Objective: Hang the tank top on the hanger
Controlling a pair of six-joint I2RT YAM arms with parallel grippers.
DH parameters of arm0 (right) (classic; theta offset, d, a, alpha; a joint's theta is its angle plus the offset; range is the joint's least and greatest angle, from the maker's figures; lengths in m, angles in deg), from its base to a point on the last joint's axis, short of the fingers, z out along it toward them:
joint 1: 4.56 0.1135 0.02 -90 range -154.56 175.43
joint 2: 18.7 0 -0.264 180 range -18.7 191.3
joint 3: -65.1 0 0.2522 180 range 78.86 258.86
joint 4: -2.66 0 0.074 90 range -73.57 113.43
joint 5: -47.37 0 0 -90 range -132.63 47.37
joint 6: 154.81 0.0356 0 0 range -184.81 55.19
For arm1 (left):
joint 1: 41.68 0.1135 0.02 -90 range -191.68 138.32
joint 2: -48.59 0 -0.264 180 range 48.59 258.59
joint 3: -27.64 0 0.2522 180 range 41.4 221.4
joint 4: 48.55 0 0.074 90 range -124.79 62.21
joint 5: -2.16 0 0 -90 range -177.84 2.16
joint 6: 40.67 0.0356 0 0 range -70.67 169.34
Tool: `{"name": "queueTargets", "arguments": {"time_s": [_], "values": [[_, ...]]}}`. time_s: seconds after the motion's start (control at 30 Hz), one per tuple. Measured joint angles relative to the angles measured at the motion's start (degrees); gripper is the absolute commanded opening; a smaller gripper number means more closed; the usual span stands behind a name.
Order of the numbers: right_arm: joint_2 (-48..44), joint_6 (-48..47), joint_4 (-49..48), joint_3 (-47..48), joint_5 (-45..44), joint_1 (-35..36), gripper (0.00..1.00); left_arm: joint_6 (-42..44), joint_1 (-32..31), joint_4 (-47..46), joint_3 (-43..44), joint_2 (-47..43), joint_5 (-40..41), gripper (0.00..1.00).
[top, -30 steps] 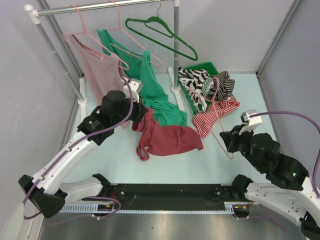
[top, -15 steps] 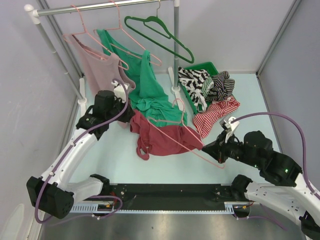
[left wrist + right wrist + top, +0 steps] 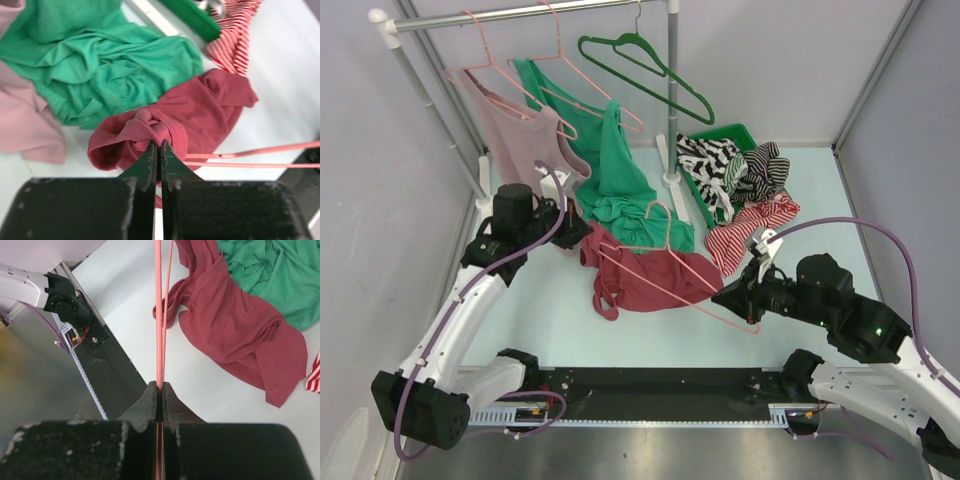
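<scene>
Left wrist view: left gripper (image 3: 157,145) pinched tight on the bunched tank top (image 3: 210,105) (right gripper (image 3: 159,386) likewise clamps the hanger (image 3: 158,315)).

Pale grey walls (image 3: 780,60) enclose a light tabletop (image 3: 550,320) (metal clothes rail (image 3: 520,12) at back).

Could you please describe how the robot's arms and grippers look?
The left arm and right arm have white links and black joints, each trailing a purple cable. The left gripper and right gripper have black wedge-shaped fingers on scuffed black bodies.
</scene>
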Motion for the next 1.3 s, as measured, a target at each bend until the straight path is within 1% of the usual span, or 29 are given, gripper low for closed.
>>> {"name": "queueTargets", "arguments": {"time_s": [0.33, 0.53, 0.67, 0.83, 0.9, 1.03, 1.1, 1.13, 1.2, 1.23, 1.3], "values": [[-0.6, -1.4, -4.3, -0.9, 0.0, 0.0, 0.0, -0.7, 0.8, -0.1, 0.0, -2.0, -11.7, 0.0], [-0.6, -2.3, -9.0, -3.2, 0.5, 0.3, 0.0, -4.1, 1.0, -0.9, 2.0, -2.3, -18.8, 0.0], [-0.4, -2.4, -12.5, -5.4, 1.1, 0.4, 0.0, -7.3, 1.0, -2.3, 5.1, -1.6, -23.9, 0.0], [0.5, -2.4, -16.1, -6.7, 1.6, 0.4, 0.0, -11.4, 0.5, -5.9, 8.8, -1.0, -27.8, 0.0], [0.7, -2.4, -17.1, -6.8, 1.8, 0.4, 0.0, -13.0, -0.8, -8.0, 9.4, -0.9, -28.9, 0.0], [0.9, -2.3, -18.3, -6.8, 2.2, 0.4, 0.0, -13.6, -2.7, -9.0, 9.4, -0.7, -29.7, 0.0], [0.5, -2.3, -18.7, -6.8, 2.8, 0.4, 0.0, -12.6, -2.7, -8.4, 9.2, -1.1, -28.1, 0.03], [0.2, -2.1, -18.8, -6.8, 3.1, 0.4, 0.0, -12.0, -2.4, -8.0, 8.8, -1.6, -27.1, 0.08], [-0.4, -1.9, -18.9, -6.8, 4.0, 0.4, 0.0, -11.2, -1.8, -7.4, 7.8, -2.8, -25.7, 0.15], [-0.8, -1.9, -19.0, -6.8, 4.5, 0.4, 0.0, -10.9, -1.2, -7.1, 7.3, -3.5, -24.9, 0.21], [-1.5, -1.9, -19.0, -6.8, 5.6, 0.4, 0.0, -10.4, 0.1, -6.5, 6.3, -4.9, -23.6, 0.24]]}}
